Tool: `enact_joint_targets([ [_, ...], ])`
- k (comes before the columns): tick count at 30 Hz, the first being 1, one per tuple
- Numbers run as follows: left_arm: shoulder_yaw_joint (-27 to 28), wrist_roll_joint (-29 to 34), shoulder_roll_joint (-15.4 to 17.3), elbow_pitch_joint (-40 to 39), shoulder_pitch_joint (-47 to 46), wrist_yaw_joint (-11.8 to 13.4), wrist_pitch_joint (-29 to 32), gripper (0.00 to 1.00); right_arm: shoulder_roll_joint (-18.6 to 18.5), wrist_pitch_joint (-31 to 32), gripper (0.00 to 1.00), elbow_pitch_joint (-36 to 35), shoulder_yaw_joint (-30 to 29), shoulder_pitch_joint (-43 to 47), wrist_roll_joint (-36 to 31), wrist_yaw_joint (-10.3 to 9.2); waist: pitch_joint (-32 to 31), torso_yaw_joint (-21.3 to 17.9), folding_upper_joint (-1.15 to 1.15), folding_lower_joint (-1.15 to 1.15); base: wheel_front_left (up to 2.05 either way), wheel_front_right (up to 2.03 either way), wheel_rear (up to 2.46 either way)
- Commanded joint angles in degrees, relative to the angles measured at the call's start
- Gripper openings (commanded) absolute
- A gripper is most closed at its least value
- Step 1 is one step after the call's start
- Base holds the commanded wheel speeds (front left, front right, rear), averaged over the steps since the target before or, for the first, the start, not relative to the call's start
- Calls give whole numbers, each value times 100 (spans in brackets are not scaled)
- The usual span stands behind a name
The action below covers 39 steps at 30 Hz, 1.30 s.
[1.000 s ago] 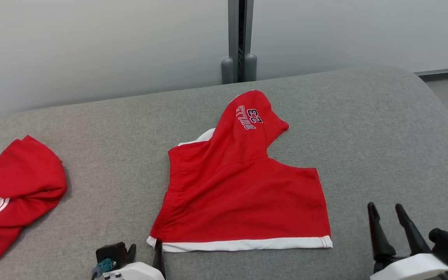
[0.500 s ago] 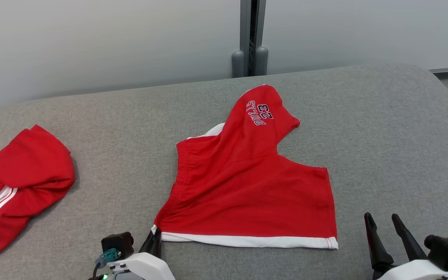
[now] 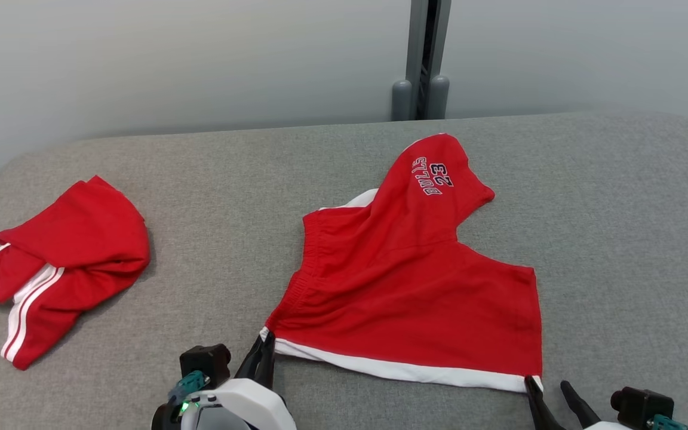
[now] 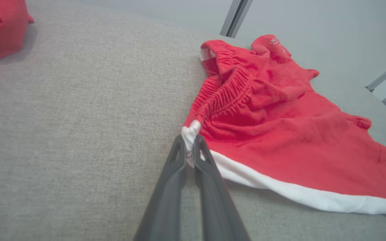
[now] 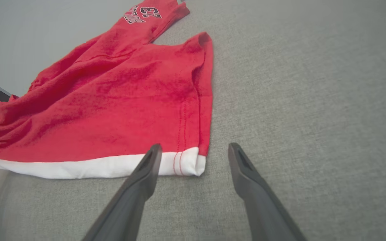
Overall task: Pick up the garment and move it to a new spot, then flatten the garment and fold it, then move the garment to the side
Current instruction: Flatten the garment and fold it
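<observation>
Between the tips of the left pincer (image 4: 188, 144), pressed together now where they stood spread 1 second ago, sits the near white corner of the shorts (image 3: 404, 286). Ahead and right of it the shorts lie mostly flat on the grey cushion (image 3: 619, 209). The right pincer (image 5: 195, 147) stays spread, the other hem corner between its 2 fingers. Likely it must pinch next, before any lift.
</observation>
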Motion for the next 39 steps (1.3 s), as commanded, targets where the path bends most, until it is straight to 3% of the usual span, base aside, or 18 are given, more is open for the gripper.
enact_joint_targets([
  [1, -64, 62, 22, -117, 23, 51, 35, 0, -41, -56, 100, 161, 41, -123, 33, -1, 3, 88, 0, 0, 0, 0, 0],
  [9, -257, 103, 20, -537, 94, 163, 174, 0, -33, -149, 100, 970, 103, -400, 187, -1, 30, 242, 0, 0, 0, 0, 0],
  [10, -265, 104, 25, -578, 95, 177, 187, 0, -28, -150, 49, 1039, 149, -426, 207, -1, 35, 248, 0, 0, 0, 0, 0],
  [11, -265, 104, 25, -578, 95, 177, 187, 0, -28, -150, 49, 1039, 149, -426, 207, -1, 35, 248, 0, 0, 0, 0, 0],
  [12, -273, 105, 33, -617, 99, 188, 195, 0, -26, -151, 18, 1113, 178, -459, 229, -1, 44, 251, 0, 0, 0, 0, 0],
  [13, -280, 105, 42, -649, 105, 184, 213, 0, -24, -167, 0, 1172, 209, -502, 233, -1, 58, 253, 0, 0, 0, 0, 0],
  [19, -284, 69, 113, -805, 124, 230, 287, 0, -21, -215, 0, 1331, 348, -707, 442, -2, 89, 264, 0, 0, 0, 0, 0],
  [26, -195, -172, 109, -1127, 189, 174, 420, 0, -42, -426, 0, 1011, 116, -902, 379, -1, -33, 219, 0, 0, 0, 0, 0],
  [39, -206, -526, 99, -2429, -435, 245, 1245, 0, -38, 379, 0, -1133, -710, -1349, 193, -1, -431, 120, 0, 0, 0, 0, 0],
])
